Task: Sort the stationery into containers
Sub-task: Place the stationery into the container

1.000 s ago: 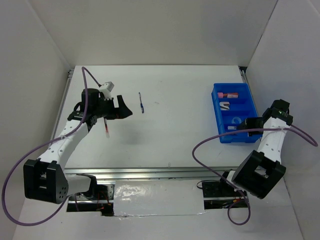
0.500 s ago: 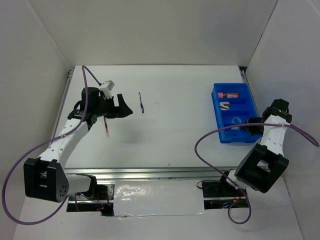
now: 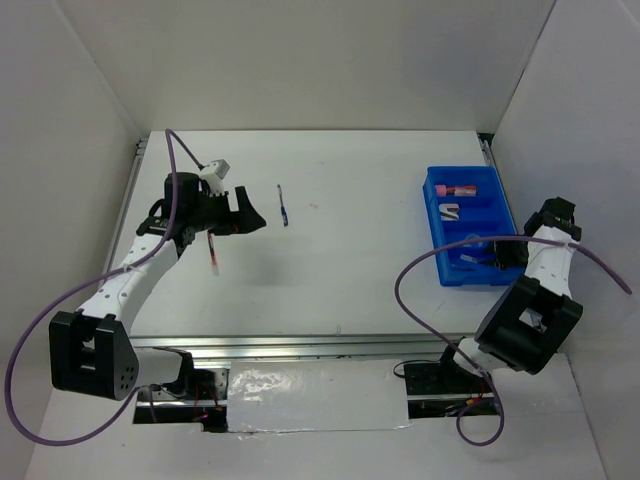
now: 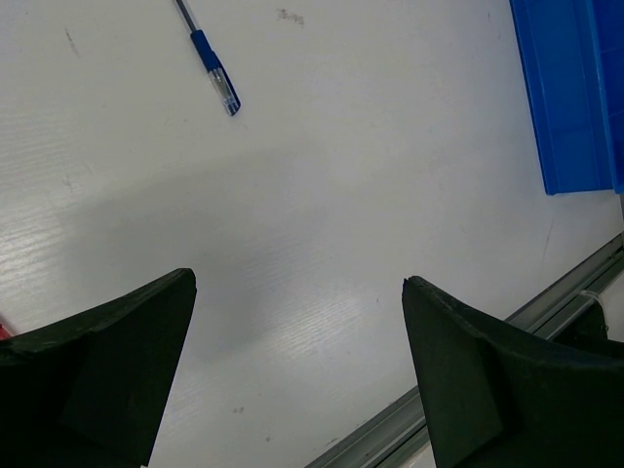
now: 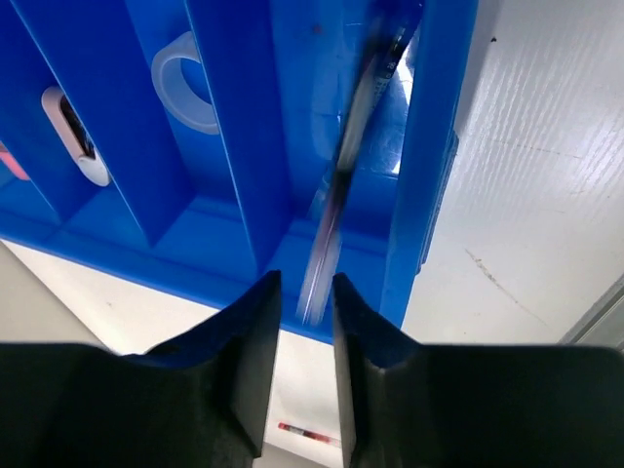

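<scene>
Right hand point(image 5: 307, 292) has swung in over the bright blue rectangular plastic bin point(image 5: 429, 146) and parted its fingers slightly.
A thin dark pen point(image 5: 341, 185), blurred, sits loose in that gap and seems to be dropping into the bin's end compartment, beside the one holding the clear tape ring point(image 5: 185, 93); the bin stands at 3 o'clock on the white worktop point(image 3: 350, 260). At 9 o'clock the left hand point(image 4: 297, 281) hangs wide open and empty, probably waiting for the blue pen point(image 4: 214, 83).
</scene>
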`<act>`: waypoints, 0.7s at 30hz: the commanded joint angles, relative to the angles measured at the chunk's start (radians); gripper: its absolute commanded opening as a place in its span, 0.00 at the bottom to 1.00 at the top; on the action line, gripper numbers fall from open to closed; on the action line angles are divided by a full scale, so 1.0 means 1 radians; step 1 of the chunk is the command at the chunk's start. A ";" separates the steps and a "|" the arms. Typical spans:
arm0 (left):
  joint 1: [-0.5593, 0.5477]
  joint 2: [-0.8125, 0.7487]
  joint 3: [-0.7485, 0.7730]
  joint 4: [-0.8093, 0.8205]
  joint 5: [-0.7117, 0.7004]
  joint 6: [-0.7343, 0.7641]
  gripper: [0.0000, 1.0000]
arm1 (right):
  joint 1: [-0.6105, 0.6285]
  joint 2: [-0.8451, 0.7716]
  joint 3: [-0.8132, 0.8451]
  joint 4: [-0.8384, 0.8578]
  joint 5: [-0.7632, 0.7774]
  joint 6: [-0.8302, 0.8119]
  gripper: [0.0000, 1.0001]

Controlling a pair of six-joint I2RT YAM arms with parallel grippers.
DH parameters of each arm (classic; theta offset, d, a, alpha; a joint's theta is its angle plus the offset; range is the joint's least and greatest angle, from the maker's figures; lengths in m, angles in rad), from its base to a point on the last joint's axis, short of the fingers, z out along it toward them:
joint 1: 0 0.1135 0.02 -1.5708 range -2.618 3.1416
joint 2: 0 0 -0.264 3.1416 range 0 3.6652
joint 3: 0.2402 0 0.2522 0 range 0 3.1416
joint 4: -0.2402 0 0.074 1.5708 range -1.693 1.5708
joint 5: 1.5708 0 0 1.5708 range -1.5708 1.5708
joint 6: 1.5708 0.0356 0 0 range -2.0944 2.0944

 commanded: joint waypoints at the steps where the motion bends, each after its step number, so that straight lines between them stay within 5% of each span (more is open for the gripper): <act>1: 0.009 -0.007 0.027 0.024 0.006 0.008 0.99 | -0.005 0.001 0.001 0.047 0.012 -0.004 0.36; 10: 0.004 0.010 0.052 0.022 -0.158 0.021 0.99 | 0.031 -0.054 0.038 0.046 -0.052 -0.076 0.48; 17: -0.103 0.186 0.171 -0.050 -0.472 -0.028 0.97 | 0.280 -0.141 0.105 0.144 -0.025 -0.309 0.51; 21: -0.175 0.302 0.271 -0.064 -0.533 -0.070 0.91 | 0.395 -0.175 0.112 0.181 0.080 -0.358 0.52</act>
